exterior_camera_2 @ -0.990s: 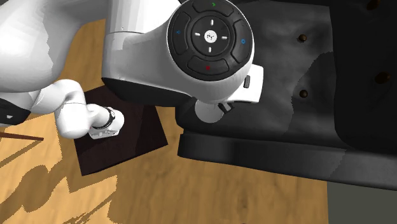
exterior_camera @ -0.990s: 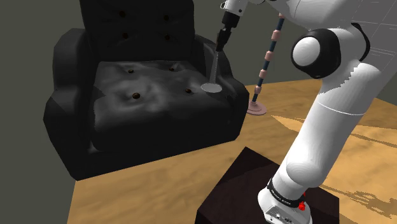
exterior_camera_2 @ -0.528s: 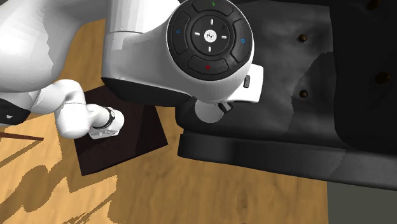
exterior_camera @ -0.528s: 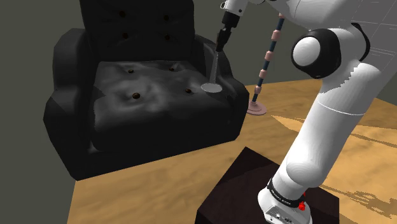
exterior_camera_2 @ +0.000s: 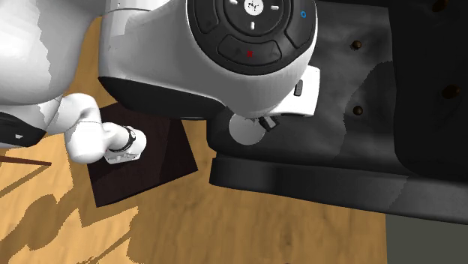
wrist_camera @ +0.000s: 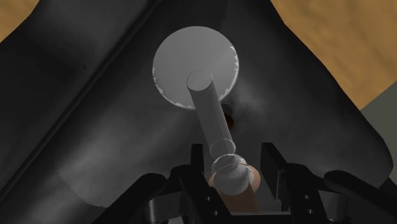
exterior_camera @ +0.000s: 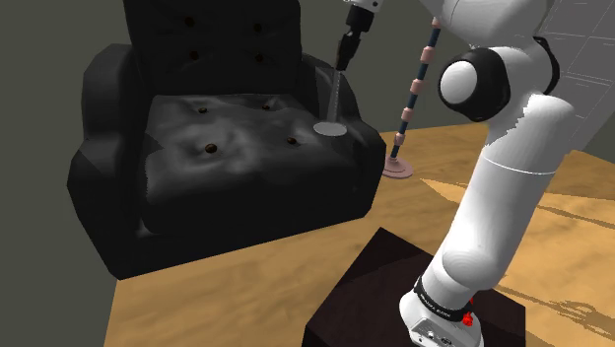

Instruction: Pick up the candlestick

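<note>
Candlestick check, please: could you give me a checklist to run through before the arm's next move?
1. Grip: the fingers clasp the candlestick near its top: ok.
2. Tilt: the candlestick hangs close to upright: ok.
3. Clearance: its round base free of the armchair seat: cannot tell.
4. Neighbours: the striped pole stands apart from the candlestick: ok.

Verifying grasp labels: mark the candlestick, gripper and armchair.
candlestick (wrist_camera: 184,57), wrist view, on its round grey base.
gripper (wrist_camera: 233,149), wrist view, midway between its fingertips.
armchair (exterior_camera: 232,126), shoulder view, on the seat cushion.
</note>
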Controlling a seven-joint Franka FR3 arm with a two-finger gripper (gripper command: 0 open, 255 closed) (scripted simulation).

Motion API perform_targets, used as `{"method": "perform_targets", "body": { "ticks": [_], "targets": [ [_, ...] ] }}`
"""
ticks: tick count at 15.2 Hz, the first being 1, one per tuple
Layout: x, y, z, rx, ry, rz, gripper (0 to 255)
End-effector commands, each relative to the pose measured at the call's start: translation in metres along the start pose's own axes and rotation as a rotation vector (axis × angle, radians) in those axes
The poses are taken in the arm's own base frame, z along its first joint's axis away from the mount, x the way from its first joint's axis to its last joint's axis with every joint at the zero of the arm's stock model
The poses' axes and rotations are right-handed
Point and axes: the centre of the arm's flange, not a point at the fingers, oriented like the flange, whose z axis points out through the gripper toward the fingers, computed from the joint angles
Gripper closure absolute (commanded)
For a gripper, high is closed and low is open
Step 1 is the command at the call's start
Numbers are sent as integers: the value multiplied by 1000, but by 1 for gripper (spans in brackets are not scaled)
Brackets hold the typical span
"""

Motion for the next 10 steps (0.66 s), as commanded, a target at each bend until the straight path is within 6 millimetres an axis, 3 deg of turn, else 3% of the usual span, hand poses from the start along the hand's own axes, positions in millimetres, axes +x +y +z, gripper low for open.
{"method": "perform_targets", "body": {
  "ticks": [1, 8, 10],
  "targets": [
    [2, -3, -10, 0, 0, 0, 255],
    [9, -7, -46, 0, 0, 0, 255],
    [10, -7, -47, 0, 0, 0, 255]
  ]
}}
